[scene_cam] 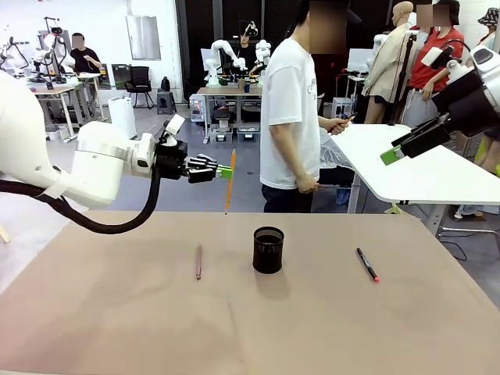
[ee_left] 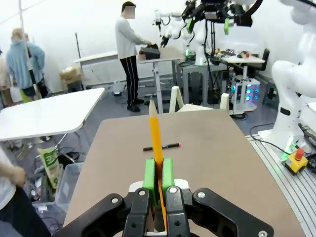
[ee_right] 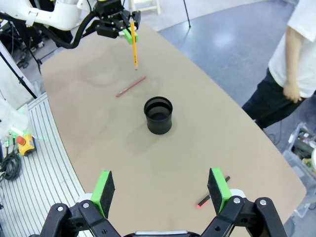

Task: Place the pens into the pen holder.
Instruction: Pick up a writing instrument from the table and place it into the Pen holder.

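While near-upright, pencil [scene_cam: 230, 192] in left pincer [scene_cam: 226, 171]

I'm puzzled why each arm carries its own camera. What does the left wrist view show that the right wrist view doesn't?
Left wrist view: a close look along the yellow-orange pencil, clamped between the green pads of the left end effector. Right wrist view: the open right end effector, the black pen holder and the reddish-brown pencil lying flat. Both: the held pencil, the black marker and the brown table.
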`<state>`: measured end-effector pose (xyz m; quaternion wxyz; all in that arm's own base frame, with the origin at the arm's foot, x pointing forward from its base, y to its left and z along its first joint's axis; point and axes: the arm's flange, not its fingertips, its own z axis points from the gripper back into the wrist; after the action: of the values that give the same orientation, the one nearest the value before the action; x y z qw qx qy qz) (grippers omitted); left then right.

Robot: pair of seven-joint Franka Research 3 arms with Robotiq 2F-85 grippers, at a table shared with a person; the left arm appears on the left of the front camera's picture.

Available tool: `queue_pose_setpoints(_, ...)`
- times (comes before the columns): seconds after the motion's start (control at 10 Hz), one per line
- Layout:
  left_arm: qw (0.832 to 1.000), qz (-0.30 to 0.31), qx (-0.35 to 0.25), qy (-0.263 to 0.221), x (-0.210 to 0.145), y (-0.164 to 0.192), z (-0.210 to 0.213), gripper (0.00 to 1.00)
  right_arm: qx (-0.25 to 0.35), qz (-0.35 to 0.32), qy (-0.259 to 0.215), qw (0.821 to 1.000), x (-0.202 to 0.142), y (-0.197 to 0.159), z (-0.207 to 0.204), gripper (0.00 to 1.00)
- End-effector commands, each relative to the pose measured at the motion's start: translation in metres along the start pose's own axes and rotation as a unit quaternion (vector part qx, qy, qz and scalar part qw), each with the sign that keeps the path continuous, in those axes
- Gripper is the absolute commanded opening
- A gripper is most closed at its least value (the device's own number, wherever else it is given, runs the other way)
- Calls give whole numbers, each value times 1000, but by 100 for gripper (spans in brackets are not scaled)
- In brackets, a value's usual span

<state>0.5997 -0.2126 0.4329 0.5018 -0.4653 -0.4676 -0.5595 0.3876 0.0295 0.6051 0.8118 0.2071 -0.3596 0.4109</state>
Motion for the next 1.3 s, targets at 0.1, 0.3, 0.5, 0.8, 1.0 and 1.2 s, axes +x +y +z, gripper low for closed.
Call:
queue_pose_setpoints(0.1,999,2,-28,-28,-9,10,-18,0,3,0,-4,1000,1,0,0,100)
queue_pose_setpoints(0.3,998,-9,-34,-47,-13,17,-28,0,3,0,-4,1000,1,0,0,100)
queue_pose_setpoints(0.5,997,-7,-53,-62,-21,27,-40,0,3,0,-4,1000,1,0,0,100)
queue_pose_setpoints(0.8,995,2,-68,-72,-30,38,-52,0,3,0,-4,1000,1,0,0,100)
queue_pose_setpoints(1.0,996,12,-67,-65,-31,30,-47,0,3,0,-4,1000,1,0,0,100)
queue_pose_setpoints(1.2,996,21,-65,-62,-26,13,-35,0,3,0,-4,1000,1,0,0,100)
